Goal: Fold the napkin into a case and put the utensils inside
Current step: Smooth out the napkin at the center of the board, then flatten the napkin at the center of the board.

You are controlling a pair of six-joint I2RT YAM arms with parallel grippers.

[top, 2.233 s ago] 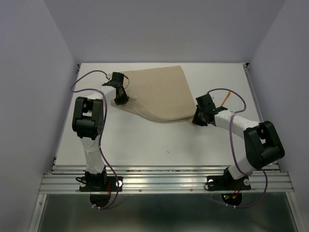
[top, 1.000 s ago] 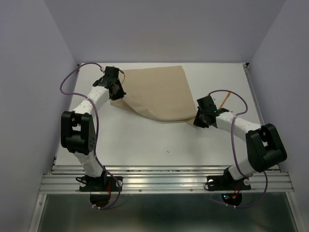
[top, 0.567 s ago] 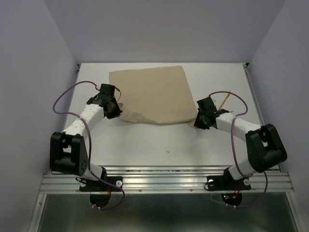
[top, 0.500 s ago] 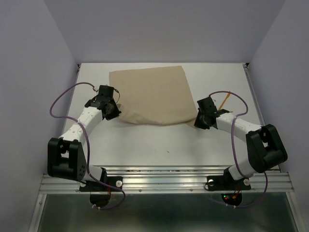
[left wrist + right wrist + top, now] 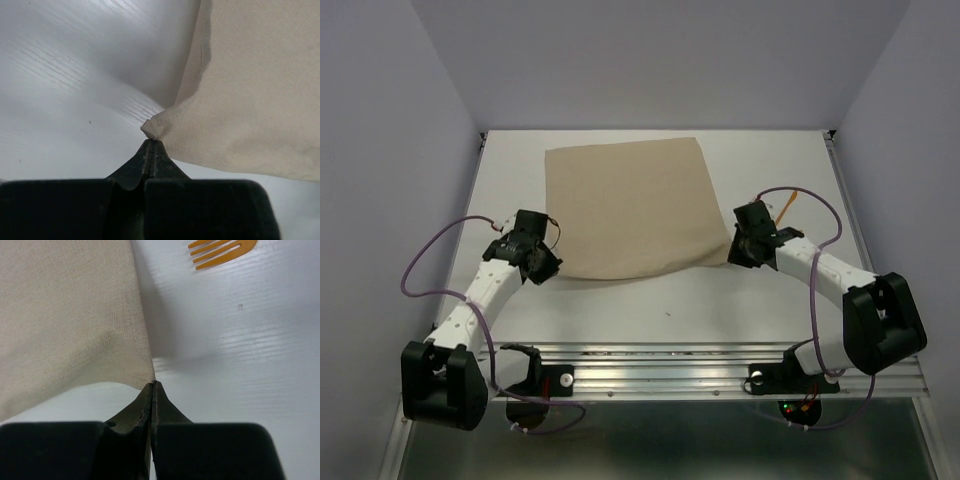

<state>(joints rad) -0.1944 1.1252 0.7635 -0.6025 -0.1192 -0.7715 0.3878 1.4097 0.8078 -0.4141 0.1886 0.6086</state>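
Top external view: napkin spread on the table, both near corners pinched.
The tan napkin (image 5: 625,210) lies mostly flat on the far half of the white table (image 5: 620,300). Its far edge is close to the back wall and its near edge bows in a shallow curve between the two arms. The left pincer (image 5: 151,145) is pressed together on the near-left corner. That corner bunches into a small nub just past the tips, and the cloth edge beside it is raised off the table. The right pincer (image 5: 151,386) is likewise pressed together, nipping the near-right corner at its very point. Beyond that corner, apart from the cloth, the tines of an orange fork (image 5: 222,251) rest on the table.
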